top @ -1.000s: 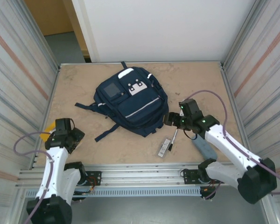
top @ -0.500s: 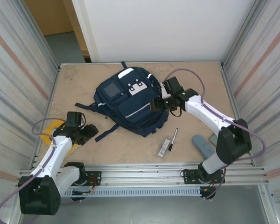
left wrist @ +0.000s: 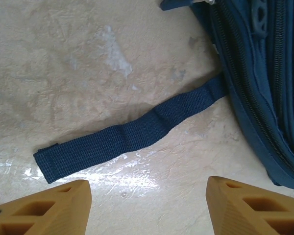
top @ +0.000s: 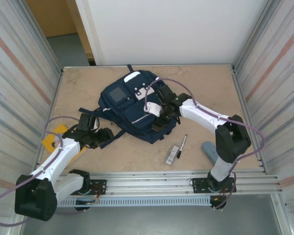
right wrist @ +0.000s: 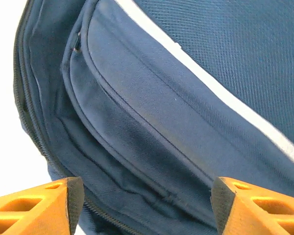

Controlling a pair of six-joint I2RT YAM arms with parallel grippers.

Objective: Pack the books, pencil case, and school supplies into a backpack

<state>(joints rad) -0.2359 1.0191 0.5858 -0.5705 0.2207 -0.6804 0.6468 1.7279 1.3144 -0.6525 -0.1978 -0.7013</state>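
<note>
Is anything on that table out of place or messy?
Nothing spilled or damaged. The backpack lies flat with a strap trailing loose over the table, and the yellow book sits askew by the left edge, partly under the left arm.

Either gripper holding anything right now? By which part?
Nothing is held. The left gripper is open, facing a loose strap; the right gripper is open over the backpack front.
</note>
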